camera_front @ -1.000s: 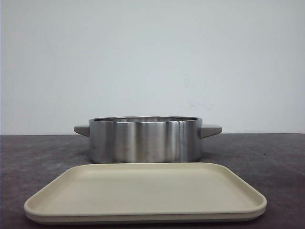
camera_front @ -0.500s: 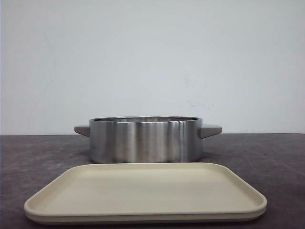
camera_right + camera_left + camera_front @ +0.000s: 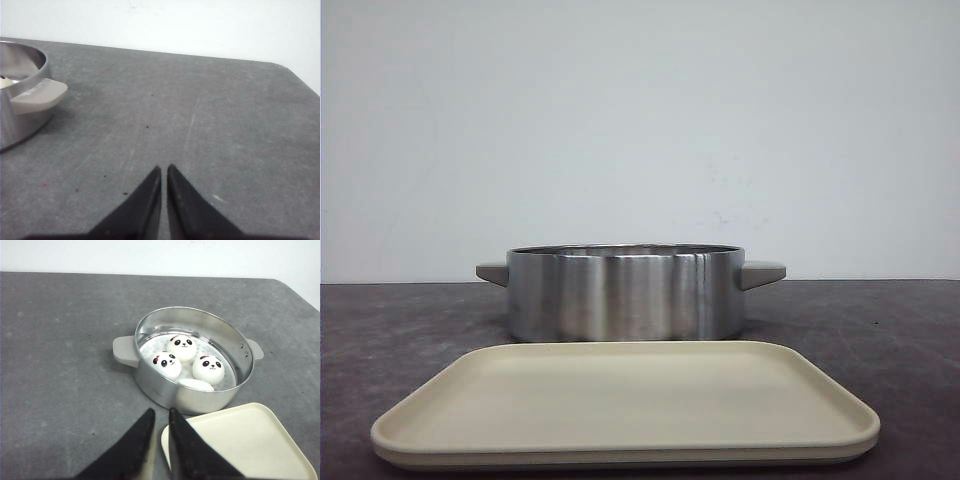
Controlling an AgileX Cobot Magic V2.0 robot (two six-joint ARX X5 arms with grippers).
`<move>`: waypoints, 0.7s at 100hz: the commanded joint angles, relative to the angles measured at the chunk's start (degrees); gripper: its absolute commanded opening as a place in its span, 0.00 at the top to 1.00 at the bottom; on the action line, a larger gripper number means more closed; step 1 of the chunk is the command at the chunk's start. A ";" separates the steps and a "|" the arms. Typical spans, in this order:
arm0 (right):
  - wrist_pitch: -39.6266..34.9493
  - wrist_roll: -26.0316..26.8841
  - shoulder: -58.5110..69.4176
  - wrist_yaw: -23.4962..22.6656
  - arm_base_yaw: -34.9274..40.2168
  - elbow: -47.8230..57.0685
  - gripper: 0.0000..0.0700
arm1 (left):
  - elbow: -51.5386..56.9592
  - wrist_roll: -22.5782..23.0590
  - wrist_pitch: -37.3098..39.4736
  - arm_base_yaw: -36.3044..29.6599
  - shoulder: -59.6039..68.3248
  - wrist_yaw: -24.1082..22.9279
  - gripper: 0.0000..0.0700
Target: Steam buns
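Observation:
Several white panda-face buns lie inside the steel steamer pot [image 3: 150,377]: one at the back [image 3: 182,347], one [image 3: 167,365] and one [image 3: 208,369] in the middle, and a fourth [image 3: 196,384] against the near wall with its face hidden. In the front view the pot [image 3: 625,293] hides them. My left gripper [image 3: 161,412] is shut and empty, above the table near the cream tray's corner, short of the pot. My right gripper [image 3: 164,168] is shut and empty over bare table, to the side of the pot's handle [image 3: 39,96].
A cream rectangular tray [image 3: 625,400] lies in front of the pot; it also shows in the left wrist view [image 3: 245,442]. The pot has grey handles on both sides [image 3: 762,272]. The grey table [image 3: 200,115] ends at a white wall behind.

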 commanded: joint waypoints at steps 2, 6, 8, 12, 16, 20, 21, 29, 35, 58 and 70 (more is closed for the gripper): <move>0.33 -0.59 0.07 0.22 0.11 -0.17 0.98 | 0.72 -0.02 0.81 -0.26 0.20 -0.28 1.00; 0.33 -0.59 0.07 0.22 0.11 -0.17 0.98 | 0.72 -0.02 0.81 -0.26 0.20 -0.28 1.00; 0.33 -0.59 0.07 0.22 0.11 -0.17 0.98 | 0.72 -0.02 0.81 -0.26 0.20 -0.28 1.00; 0.33 -0.59 0.07 0.22 0.11 -0.17 0.98 | 0.72 -0.02 0.81 -0.26 0.20 -0.28 1.00; 0.33 -0.59 0.07 0.22 0.11 -0.17 0.98 | 0.72 -0.02 0.81 -0.26 0.20 -0.28 1.00; 0.33 -0.59 0.07 0.22 0.11 -0.17 0.98 | 0.72 -0.02 0.81 -0.26 0.20 -0.28 1.00; 0.33 -0.59 0.07 0.22 0.11 -0.17 0.98 | 0.72 -0.02 0.81 -0.26 0.20 -0.28 1.00; 0.33 -0.59 0.07 0.22 0.11 -0.17 0.98 | 0.72 -0.02 0.81 -0.26 0.20 -0.31 1.00; 0.33 -0.59 0.07 0.22 0.11 -0.17 0.98 | 0.72 -0.02 0.81 -0.26 0.20 -0.28 1.00; 0.33 -0.59 0.07 0.22 0.11 -0.17 0.98 | 0.74 1.68 -0.79 0.59 -1.81 -0.31 1.00; 0.33 -0.59 0.07 0.22 0.11 -0.17 0.98 | 0.28 2.93 -1.77 5.64 -5.53 1.09 1.00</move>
